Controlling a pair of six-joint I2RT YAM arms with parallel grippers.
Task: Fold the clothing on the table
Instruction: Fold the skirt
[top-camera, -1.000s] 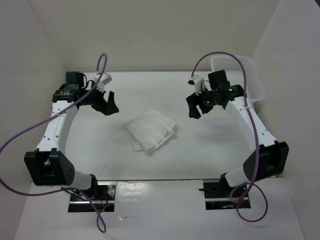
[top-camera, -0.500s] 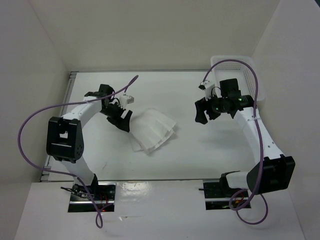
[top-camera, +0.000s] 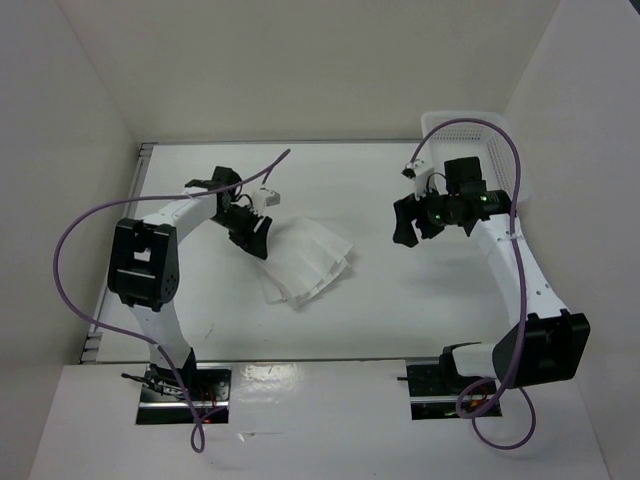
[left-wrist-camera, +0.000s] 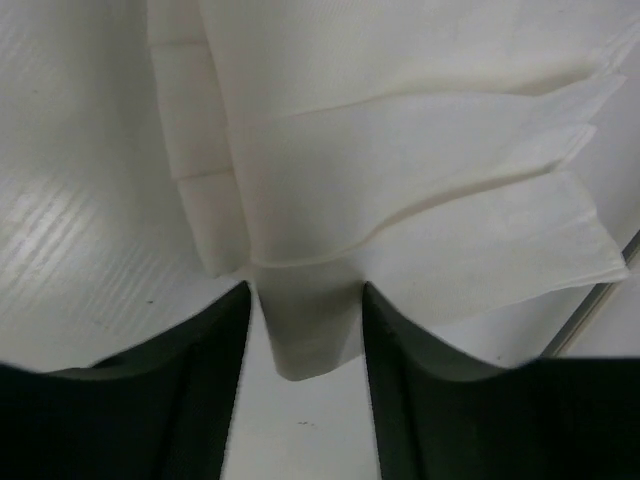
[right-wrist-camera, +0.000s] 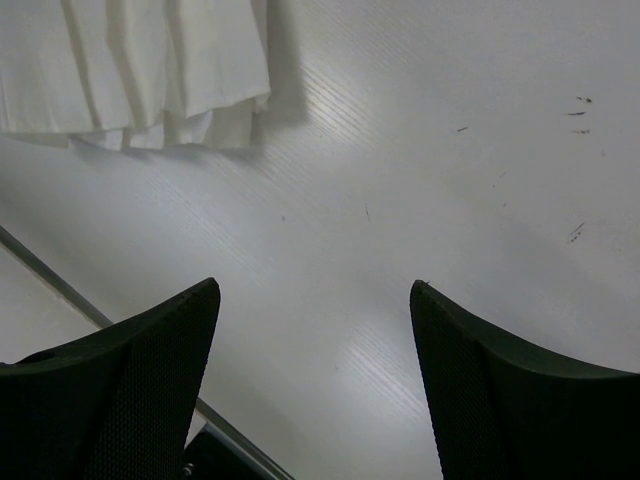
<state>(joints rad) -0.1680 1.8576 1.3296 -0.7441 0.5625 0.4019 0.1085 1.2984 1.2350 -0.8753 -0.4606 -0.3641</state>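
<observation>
The clothing (top-camera: 305, 262) is a white folded bundle with layered edges, lying in the middle of the table (top-camera: 400, 310). My left gripper (top-camera: 250, 236) is down at its upper left corner. In the left wrist view a small flap of the clothing (left-wrist-camera: 310, 335) lies between the dark fingers of this gripper (left-wrist-camera: 305, 290). The jaws are still apart, with table showing between them lower down. My right gripper (top-camera: 405, 228) hovers to the right of the bundle, apart from it. It stands open (right-wrist-camera: 313, 285) over bare table, and the clothing (right-wrist-camera: 150, 70) lies ahead of it.
A white mesh basket (top-camera: 492, 150) stands at the back right corner, just behind the right arm. A thin grey rail (right-wrist-camera: 60, 285) runs along the table's edge. Purple cables loop above both arms. White walls enclose the table on three sides.
The left arm came down to the clothing's corner, and its jaws narrowed round a flap. The right arm shifted slightly right, then held still.
</observation>
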